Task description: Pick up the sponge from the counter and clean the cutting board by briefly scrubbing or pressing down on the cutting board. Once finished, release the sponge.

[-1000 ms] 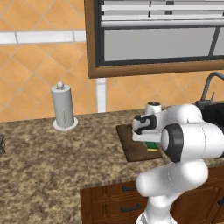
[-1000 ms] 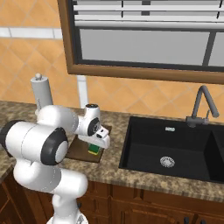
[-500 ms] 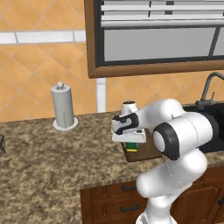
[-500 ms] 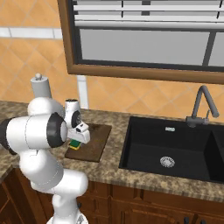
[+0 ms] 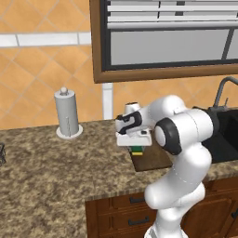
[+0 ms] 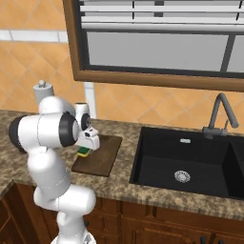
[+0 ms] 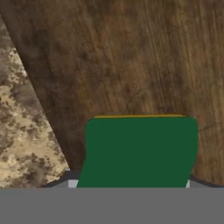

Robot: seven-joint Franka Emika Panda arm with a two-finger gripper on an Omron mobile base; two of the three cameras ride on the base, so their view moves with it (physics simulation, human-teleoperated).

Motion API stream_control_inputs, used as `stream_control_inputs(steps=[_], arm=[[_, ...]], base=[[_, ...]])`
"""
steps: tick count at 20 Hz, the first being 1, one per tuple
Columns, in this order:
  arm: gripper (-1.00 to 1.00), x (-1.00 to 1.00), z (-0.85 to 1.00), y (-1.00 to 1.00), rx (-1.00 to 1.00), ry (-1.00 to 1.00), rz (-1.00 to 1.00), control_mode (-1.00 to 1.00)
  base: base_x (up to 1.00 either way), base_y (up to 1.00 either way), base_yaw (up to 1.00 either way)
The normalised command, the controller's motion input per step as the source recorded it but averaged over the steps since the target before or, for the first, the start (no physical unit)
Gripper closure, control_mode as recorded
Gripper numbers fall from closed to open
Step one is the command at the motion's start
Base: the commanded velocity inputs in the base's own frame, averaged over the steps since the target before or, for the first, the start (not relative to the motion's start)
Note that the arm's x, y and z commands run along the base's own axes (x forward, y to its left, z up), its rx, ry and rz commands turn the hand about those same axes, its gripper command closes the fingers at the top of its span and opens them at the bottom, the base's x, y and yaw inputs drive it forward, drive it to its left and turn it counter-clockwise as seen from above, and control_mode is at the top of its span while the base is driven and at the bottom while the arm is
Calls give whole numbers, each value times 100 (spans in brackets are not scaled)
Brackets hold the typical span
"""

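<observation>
The sponge (image 5: 137, 150), green over yellow, is held at the left edge of the dark-brown cutting board (image 5: 157, 161), pressed low onto it. My gripper (image 5: 135, 144) points down and is shut on the sponge. From the right base view, the gripper (image 6: 86, 148) and sponge (image 6: 83, 153) sit over the board's (image 6: 101, 160) left end. The hand view has the sponge's green top (image 7: 140, 151) close up over the board's wood grain (image 7: 131, 57), with the speckled counter (image 7: 17, 131) beside the board's edge.
A paper towel holder (image 5: 68, 119) stands at the back of the counter (image 5: 56, 172), left of the board. The black sink (image 6: 190, 162) and its faucet (image 6: 219, 114) lie to the right of the board. Wooden drawers run below the counter front.
The arm has swung left, carrying the sponge across the board from its right part to its left edge. The grip on the sponge has held.
</observation>
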Motion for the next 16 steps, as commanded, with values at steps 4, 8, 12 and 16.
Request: stream_control_inputs(steps=[4, 8, 12, 16], arm=[[100, 10, -24, -71, 4, 2, 0, -100], [100, 4, -54, -47, 1, -2, 0, -100], [100, -2, -57, -34, 1, -15, 0, -100], [100, 0, 0, -65, 7, -15, 0, -100]], base=[[0, 0, 0], [0, 0, 0], [0, 0, 0], [0, 0, 0]])
